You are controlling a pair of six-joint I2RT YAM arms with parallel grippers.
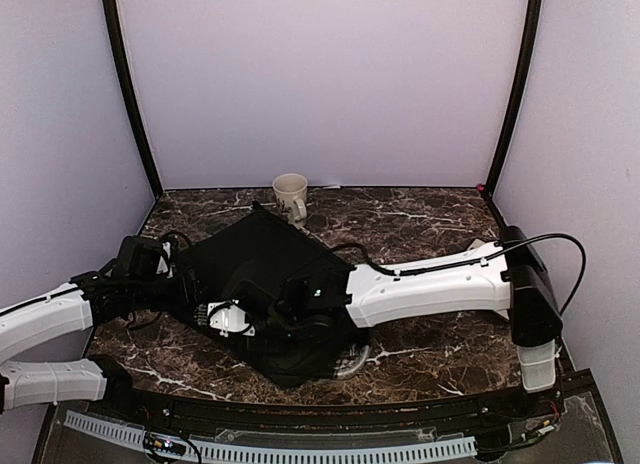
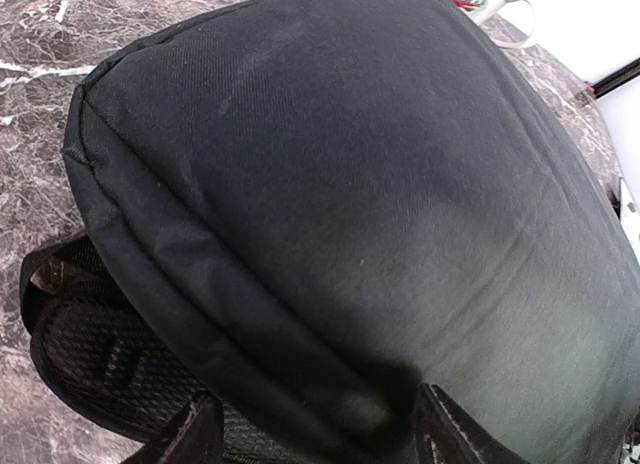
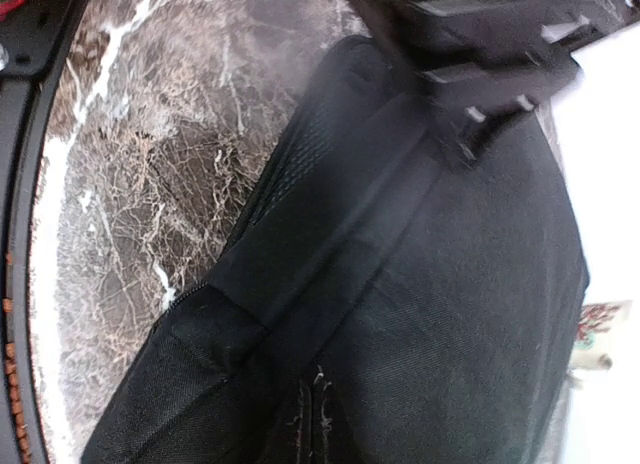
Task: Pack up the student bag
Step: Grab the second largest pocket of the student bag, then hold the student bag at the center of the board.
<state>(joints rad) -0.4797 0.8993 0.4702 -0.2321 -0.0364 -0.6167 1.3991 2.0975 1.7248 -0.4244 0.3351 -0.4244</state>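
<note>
The student bag (image 1: 262, 269) is a large black fabric bag lying flat on the marble table; its grey curved handle (image 1: 355, 362) sticks out at the near right. My left gripper (image 1: 192, 284) is at the bag's left edge. In the left wrist view it (image 2: 320, 439) is open, with its fingers (image 2: 452, 432) astride the bag's (image 2: 380, 184) rounded seam, a mesh strap (image 2: 90, 354) beside it. My right gripper (image 1: 268, 314) rests on top of the bag. In the right wrist view it (image 3: 316, 419) is shut, pinching the bag's (image 3: 470, 284) fabric.
A cream mug (image 1: 291, 196) stands behind the bag near the back wall; it also shows in the right wrist view (image 3: 596, 334). The dark marble table (image 1: 430, 219) has black corner posts and pale walls round it. The left gripper's body (image 3: 480, 54) shows at the bag's left edge.
</note>
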